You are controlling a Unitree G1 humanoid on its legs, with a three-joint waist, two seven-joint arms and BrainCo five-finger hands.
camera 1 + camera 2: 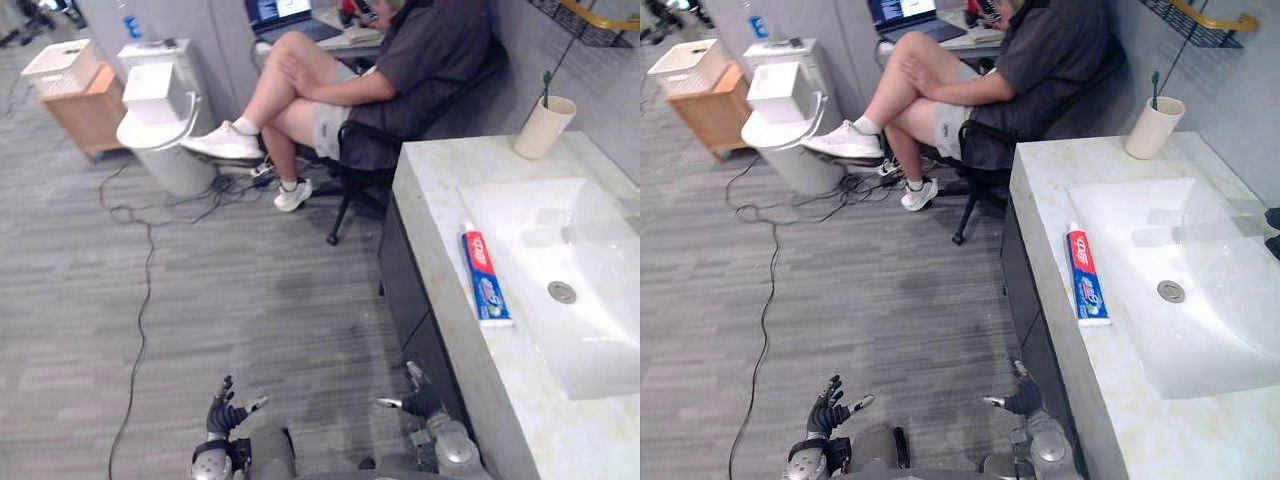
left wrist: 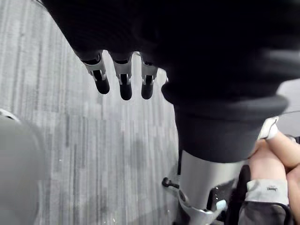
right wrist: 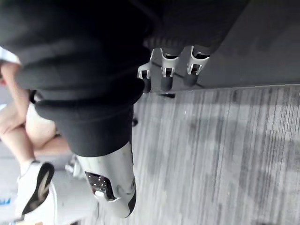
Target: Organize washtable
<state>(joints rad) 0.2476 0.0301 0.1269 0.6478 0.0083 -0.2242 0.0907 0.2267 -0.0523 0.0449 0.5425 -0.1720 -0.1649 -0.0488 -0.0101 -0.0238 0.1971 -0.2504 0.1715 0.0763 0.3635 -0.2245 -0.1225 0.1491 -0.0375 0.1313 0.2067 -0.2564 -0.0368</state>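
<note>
Both the left hand (image 1: 225, 410) and right hand (image 1: 422, 400) hung open, empty; a clumsy reach risked knocking the toothpaste (image 1: 484, 272) right into the sink (image 1: 600, 360).

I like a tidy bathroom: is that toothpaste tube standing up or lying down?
Lying down. The toothpaste tube lies flat, its whole length resting on the counter beside the basin.
</note>
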